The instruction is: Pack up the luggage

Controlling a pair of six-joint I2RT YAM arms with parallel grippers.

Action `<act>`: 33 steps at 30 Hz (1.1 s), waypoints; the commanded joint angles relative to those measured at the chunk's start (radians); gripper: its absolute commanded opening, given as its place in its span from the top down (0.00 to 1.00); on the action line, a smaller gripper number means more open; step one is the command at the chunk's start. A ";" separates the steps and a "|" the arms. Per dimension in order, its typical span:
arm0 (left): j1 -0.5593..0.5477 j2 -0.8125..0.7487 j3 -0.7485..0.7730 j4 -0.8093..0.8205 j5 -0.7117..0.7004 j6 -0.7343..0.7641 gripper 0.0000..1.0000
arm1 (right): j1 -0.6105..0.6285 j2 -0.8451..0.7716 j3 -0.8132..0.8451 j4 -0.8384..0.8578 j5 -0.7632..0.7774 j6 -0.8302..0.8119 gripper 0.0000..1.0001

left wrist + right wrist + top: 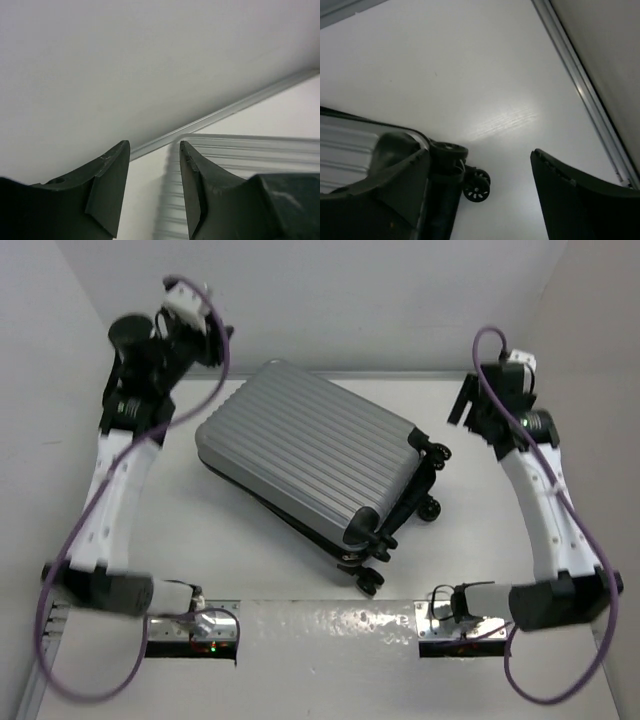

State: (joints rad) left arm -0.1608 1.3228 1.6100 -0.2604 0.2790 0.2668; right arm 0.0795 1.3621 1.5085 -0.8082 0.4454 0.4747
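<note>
The luggage (310,455), a silver-grey ribbed hard-shell suitcase with black wheels (432,508), lies flat and closed in the middle of the table, turned at an angle, wheels toward the right front. My left gripper (215,345) is raised near the back left, beyond the suitcase's far corner; it is open and empty (152,150), with the ribbed shell (260,155) below its right finger. My right gripper (462,400) hovers at the back right, near the wheel end; it is open wide and empty (480,155), with the shell (345,155) and a wheel (476,189) under it.
White walls enclose the table at the back and both sides, with a metal strip (225,112) along the base of the wall. Both arm bases (190,625) sit at the near edge. The bare white tabletop (485,75) surrounds the suitcase.
</note>
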 commanded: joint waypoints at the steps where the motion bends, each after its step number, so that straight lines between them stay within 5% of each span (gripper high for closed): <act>1: 0.133 0.292 0.147 -0.150 -0.145 -0.113 0.58 | 0.008 -0.130 -0.367 -0.069 0.000 0.103 0.22; 3: 0.206 0.470 0.334 -0.247 -0.114 -0.180 0.59 | 0.012 -0.272 -0.558 -0.051 -0.034 0.149 0.36; 7: 0.245 0.637 0.432 -0.254 -0.116 -0.187 0.60 | 0.022 -0.405 -0.781 0.000 -0.132 0.214 0.61; 14: 0.244 0.607 0.063 -0.067 -0.063 -0.135 0.61 | 0.051 -0.296 -0.923 0.411 -0.476 0.171 0.62; 17: 0.242 0.523 -0.130 0.010 0.035 -0.094 0.61 | 0.071 -0.138 -0.846 0.518 -0.543 0.163 0.62; 25: 0.239 0.196 -0.521 0.017 0.310 0.132 0.62 | 0.282 0.366 -0.257 0.523 -0.617 0.082 0.59; 30: 0.279 0.124 -0.523 -0.123 0.276 0.198 0.61 | 0.289 0.492 -0.113 0.596 -0.681 0.137 0.60; 33: 0.328 0.118 -0.426 -0.065 0.160 0.118 0.58 | 0.289 0.514 -0.088 0.574 -0.669 0.134 0.59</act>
State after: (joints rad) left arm 0.2104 1.4643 1.1042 -0.2935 0.3172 0.4442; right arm 0.2230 1.8782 1.3548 -0.4229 0.0994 0.5228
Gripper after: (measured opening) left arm 0.405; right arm 0.382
